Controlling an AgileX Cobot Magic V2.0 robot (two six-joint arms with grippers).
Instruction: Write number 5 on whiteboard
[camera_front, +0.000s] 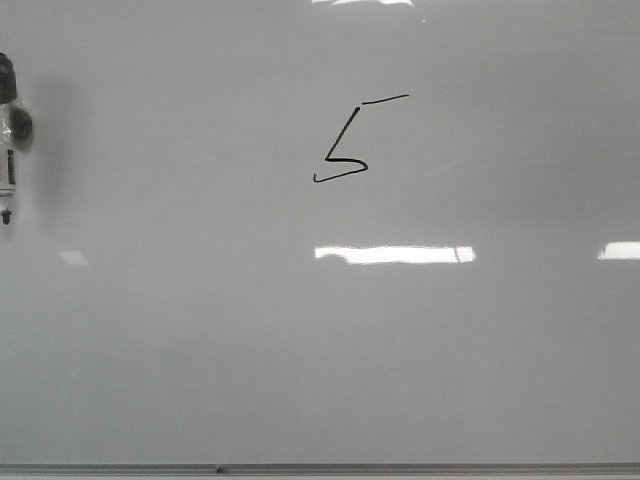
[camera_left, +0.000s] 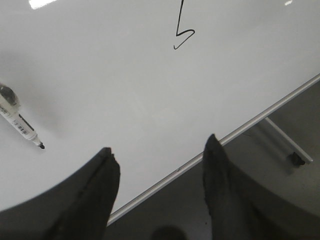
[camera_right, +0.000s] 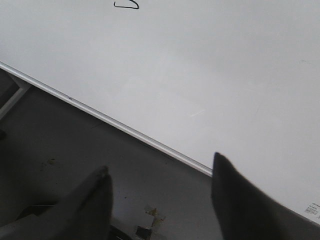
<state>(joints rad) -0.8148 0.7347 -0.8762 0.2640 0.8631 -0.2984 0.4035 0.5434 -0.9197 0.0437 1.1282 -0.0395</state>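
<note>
The number 5, thin, black and angular with its short top stroke set apart, sits just above the centre of the front view on the whiteboard, whose grey frame edge runs along the bottom. At the left edge of that frame a marker hangs against the board, tip down and well apart from the 5. The left gripper and right gripper both stand with jaws spread wide, holding nothing, over the board's lower edge.
</note>
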